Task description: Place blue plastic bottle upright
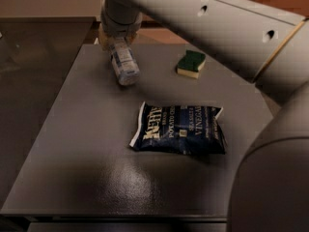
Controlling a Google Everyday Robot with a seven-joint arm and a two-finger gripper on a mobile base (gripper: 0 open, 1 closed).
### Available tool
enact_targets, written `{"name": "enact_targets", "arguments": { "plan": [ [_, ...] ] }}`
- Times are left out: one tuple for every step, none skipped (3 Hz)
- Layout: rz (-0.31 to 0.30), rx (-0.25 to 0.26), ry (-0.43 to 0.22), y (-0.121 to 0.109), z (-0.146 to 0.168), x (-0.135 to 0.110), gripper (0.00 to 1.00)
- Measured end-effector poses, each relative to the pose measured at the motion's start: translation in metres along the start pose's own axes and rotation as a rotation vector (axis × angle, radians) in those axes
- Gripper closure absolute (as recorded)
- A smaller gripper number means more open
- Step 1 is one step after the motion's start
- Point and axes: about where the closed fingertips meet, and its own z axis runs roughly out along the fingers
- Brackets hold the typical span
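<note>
Nearest the camera, the robot's pale arm [275, 178] is filling the lower right corner with one bulky rounded segment. A long segment of it is stretching across the top of the view toward the far left. The dark grey surface [72, 168] is lying under it, with a soft glare showing on its near part.

A dark blue chip bag [181, 129] is lying flat around the middle of the surface. Its white lettering is facing up and its long side is running left to right. It is sitting well apart from the other things.

Farther back and to the left, the blue plastic bottle [124, 62] is sitting tilted, not upright. Its white-and-blue label is facing the camera, its lower end is pointing toward the near side, and its upper end is disappearing into the pincer. Whether the lower end is touching the surface or hanging just above it I cannot tell.

To the right of the bottle, near the far edge, a sponge [191, 64] with a green top and a yellow underside is lying flat, apart from the bottle.

The pincer [117, 40] is hanging at the far left of the surface, directly over the bottle's upper end. It is closed on the bottle, with its tan parts flanking the bottle on both sides.
</note>
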Motion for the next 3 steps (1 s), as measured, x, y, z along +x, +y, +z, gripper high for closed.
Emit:
{"name": "enact_targets", "arguments": {
  "plan": [
    [-0.068,-0.087,-0.159,0.004,-0.015,-0.025,1.00],
    [-0.120,-0.200,-0.310,0.013,-0.026,-0.055,1.00],
    [-0.159,-0.301,-0.414,0.021,-0.031,-0.072,1.00]
  ]
}}
